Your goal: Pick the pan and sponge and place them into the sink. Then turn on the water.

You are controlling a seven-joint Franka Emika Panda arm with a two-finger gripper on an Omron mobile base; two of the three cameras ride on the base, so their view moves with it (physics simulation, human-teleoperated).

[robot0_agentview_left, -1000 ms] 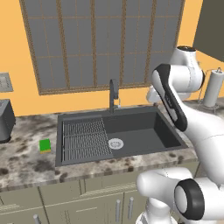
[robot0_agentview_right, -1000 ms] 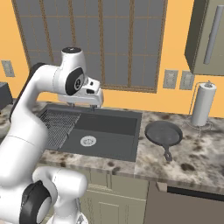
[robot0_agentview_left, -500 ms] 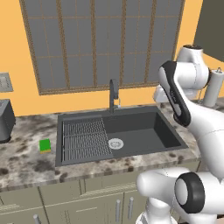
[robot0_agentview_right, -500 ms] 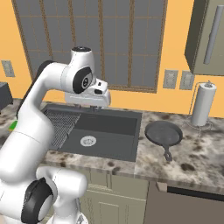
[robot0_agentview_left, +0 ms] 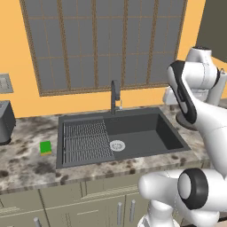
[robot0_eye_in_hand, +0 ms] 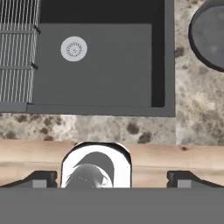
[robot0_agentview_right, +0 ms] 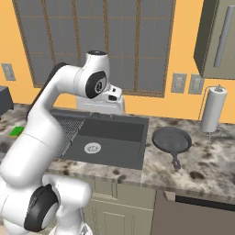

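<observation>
The dark round pan lies on the counter right of the sink, its handle pointing to the front. In the hand view the pan is at the top right and the sink with its silvery drain lies left of it. My gripper hangs high over the sink's front edge, left of the pan, open and empty; its fingertips stand wide apart. The green sponge rests on the counter left of the sink. The water is out of view at the dark faucet.
A ribbed rack covers the sink's left half. A paper towel roll stands at the back right, behind the pan. A dark appliance sits at the far left. Speckled counter runs between sink and pan.
The arm has swung to the right along the front of the sink, toward the pan's side. The gripper has stayed open. Pan and sponge have not moved.
</observation>
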